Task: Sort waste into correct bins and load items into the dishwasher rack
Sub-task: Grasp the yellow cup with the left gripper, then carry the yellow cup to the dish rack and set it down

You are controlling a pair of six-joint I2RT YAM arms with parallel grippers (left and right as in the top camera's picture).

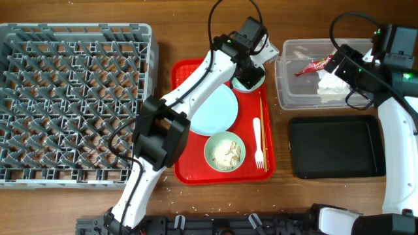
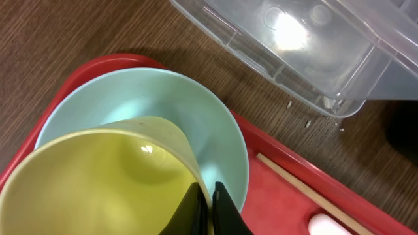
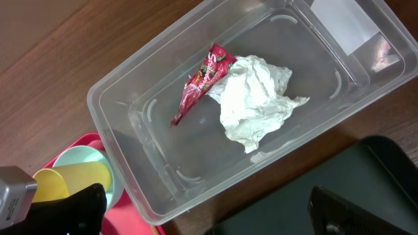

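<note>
The clear tub [image 3: 124,130] at the table's far right corner holds one red wrapper [image 3: 202,81] and one crumpled napkin [image 3: 255,108]. Its white label [image 3: 346,26] and the wrapper's print are unreadable. The right gripper [image 3: 209,203] hovers above it, fingers spread wide. The black tray [image 1: 336,147] lies toward the right edge.

On the red tray [image 1: 186,173] sit three mint pieces: a plate [image 1: 215,108], a bowl [image 1: 209,147] of rice scraps [image 1: 227,153], and a small dish [image 2: 196,111]. The yellow cup [image 2: 98,176] is inside the dish, its rim pinched by the left gripper [image 2: 210,209]. One fork [image 1: 258,147] and the chopsticks [image 1: 262,124] lie along the tray's right side. The rack [image 1: 72,98] fills the left edge.
</note>
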